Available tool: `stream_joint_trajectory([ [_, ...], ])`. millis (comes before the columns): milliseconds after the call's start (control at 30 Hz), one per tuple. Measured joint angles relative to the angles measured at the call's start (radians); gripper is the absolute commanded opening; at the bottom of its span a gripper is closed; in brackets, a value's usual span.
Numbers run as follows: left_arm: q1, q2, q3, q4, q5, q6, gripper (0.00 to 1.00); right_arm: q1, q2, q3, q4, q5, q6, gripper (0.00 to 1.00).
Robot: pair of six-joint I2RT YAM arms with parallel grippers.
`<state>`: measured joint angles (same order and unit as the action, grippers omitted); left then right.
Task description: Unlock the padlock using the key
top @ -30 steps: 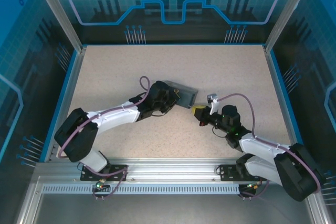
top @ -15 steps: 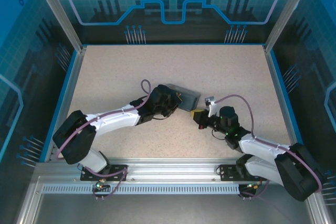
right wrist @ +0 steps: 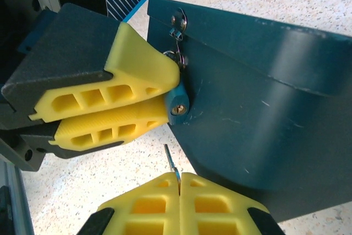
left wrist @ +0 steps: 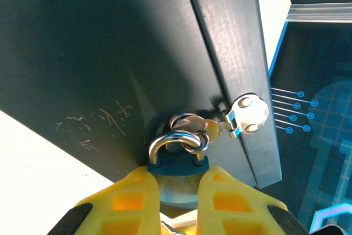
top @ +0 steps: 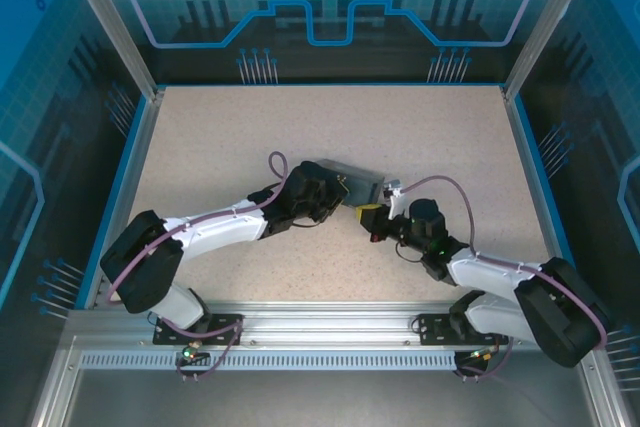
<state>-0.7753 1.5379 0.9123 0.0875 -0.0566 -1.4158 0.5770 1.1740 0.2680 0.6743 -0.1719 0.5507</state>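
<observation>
The padlock (left wrist: 177, 164), a small blue body with a silvery shackle (left wrist: 165, 141), hangs from the hasp (left wrist: 250, 115) of a dark box (left wrist: 110, 53). My left gripper (left wrist: 179, 179) is shut on the padlock's body, one yellow finger on each side. In the right wrist view the padlock (right wrist: 177, 103) shows its keyhole end beside the left gripper's fingers (right wrist: 126, 92). My right gripper (right wrist: 180, 179) is shut on the key (right wrist: 171, 162), whose thin blade sticks up just below the keyhole, a short gap apart. From above, the left gripper (top: 333, 197) and right gripper (top: 368, 213) meet at the box (top: 358, 181).
The dark box (right wrist: 264, 108) lies on the speckled table (top: 420, 127), and its wall stands close to the right of the key. Blue rails and clear walls edge the table. Both arms reach in from the near edge.
My right gripper has moved left and away from me with the key, closer to the padlock and box. The left gripper shifted slightly at first, then held still on the padlock.
</observation>
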Motion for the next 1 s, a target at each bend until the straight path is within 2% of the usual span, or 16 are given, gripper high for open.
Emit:
stream_joint_trajectory([
  [367,0.0,0.002,0.0,0.007,0.0,0.0,0.12,0.018,0.004,0.012,0.005,0.094,0.007,0.0],
  [1000,0.0,0.021,-0.001,0.009,-0.011,-0.006,0.12,0.047,0.082,0.048,0.012,0.133,0.01,0.0],
])
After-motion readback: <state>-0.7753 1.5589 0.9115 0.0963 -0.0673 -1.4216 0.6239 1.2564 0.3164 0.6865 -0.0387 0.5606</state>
